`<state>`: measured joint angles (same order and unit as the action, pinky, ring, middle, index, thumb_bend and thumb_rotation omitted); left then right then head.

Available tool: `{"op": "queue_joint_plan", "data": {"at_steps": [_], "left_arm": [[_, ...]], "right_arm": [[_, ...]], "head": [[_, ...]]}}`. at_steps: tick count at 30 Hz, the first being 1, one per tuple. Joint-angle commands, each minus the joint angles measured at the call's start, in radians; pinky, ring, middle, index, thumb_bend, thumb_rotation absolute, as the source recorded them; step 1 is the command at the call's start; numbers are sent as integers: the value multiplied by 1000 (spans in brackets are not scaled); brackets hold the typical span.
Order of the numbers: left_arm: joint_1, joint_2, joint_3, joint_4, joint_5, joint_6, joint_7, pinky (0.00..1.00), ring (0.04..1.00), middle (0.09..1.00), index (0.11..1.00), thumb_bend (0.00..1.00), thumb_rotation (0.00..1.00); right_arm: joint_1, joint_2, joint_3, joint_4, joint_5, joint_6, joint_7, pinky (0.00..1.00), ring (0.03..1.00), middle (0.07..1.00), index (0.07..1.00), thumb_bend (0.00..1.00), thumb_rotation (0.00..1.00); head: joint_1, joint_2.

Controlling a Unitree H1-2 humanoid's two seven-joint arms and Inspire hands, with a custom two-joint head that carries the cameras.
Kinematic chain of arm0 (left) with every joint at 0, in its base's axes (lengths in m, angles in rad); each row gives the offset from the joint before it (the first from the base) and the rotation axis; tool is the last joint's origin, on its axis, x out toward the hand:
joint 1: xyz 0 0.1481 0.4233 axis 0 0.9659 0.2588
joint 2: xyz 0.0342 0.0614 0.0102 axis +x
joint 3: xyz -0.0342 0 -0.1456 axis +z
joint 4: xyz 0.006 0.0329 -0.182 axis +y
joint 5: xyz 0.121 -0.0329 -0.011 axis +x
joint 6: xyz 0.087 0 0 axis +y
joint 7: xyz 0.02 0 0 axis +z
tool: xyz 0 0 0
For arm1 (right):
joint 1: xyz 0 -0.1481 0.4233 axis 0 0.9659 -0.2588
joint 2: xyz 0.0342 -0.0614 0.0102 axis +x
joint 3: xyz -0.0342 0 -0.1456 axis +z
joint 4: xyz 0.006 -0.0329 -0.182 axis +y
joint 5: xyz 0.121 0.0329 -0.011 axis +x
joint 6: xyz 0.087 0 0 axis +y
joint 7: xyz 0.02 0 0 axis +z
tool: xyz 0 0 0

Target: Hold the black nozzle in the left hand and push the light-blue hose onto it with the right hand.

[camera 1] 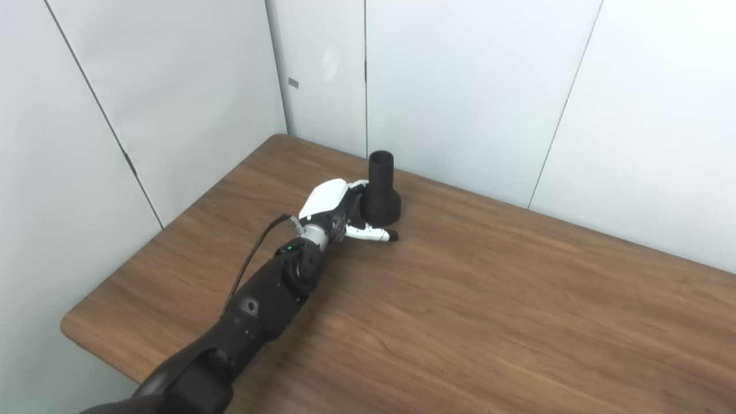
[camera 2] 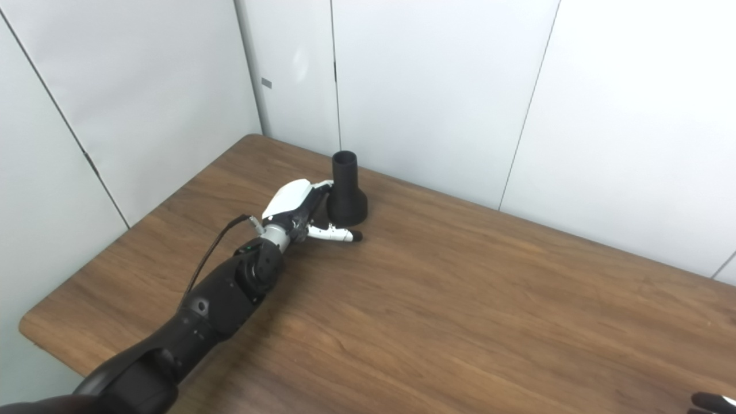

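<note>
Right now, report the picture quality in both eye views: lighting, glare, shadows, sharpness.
Left eye view: soft, even light; a faint bright patch on the wall panels; the black nozzle is so dark its surface detail is lost; the left hand casts only a weak shadow on the table. Right eye view: same light, wood grain reasonably sharp; a small dark and white shape is cut off at the bottom right corner.

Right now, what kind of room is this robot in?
Probably a lab or test booth: a bare wooden table boxed in by plain white panels, with only a black nozzle beside the left hand.
</note>
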<state>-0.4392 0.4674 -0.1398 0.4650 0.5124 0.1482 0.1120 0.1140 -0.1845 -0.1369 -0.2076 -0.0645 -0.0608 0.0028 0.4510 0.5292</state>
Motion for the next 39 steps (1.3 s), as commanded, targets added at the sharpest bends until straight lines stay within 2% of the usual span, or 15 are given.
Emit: {"op": "queue_joint_plan", "data": {"at_steps": [1,13,19,22,27,31,35,38,39], "left_arm": [[7,-2,-13,34,-5,28,-39,984,861,856,844,1000,399],[-34,-14,-32,109,13,14,8,997,853,841,835,1000,430],[-42,-21,-58,75,41,73,-10,1000,890,853,839,1000,427],[-54,-21,-72,102,54,72,-7,1000,906,867,840,1000,458],[-47,-19,-97,76,77,84,-8,1000,910,846,825,1000,461],[-35,-23,-107,40,104,97,7,1000,840,822,773,1000,428],[-30,-22,-110,60,122,53,54,1000,820,790,732,1000,414],[-15,-31,-98,67,121,-14,136,1000,770,671,645,1000,337],[-11,-37,-94,75,122,-38,172,996,727,627,612,989,296]], "right_arm": [[-8,-13,-12,-45,14,-11,2,501,628,662,605,274,439],[8,-19,-16,-68,19,2,3,495,622,655,595,289,430],[12,-22,-13,-72,8,2,1,498,625,657,597,297,447],[14,-20,-12,-80,10,12,1,499,624,658,597,300,446],[16,-17,-12,-87,17,20,2,492,618,653,598,304,437],[16,-17,-12,-82,17,13,1,502,623,654,600,305,432],[17,-18,-10,-82,0,8,-3,497,620,651,601,301,432],[15,-18,-8,-77,-27,-9,-11,489,614,646,596,296,440],[15,-18,-6,-74,-39,-18,-14,483,609,642,592,292,442]], "head": [[-2,0],[-16,9],[-21,11],[-24,11],[-28,13],[-28,13],[-33,11],[-40,8],[-40,8]]}}
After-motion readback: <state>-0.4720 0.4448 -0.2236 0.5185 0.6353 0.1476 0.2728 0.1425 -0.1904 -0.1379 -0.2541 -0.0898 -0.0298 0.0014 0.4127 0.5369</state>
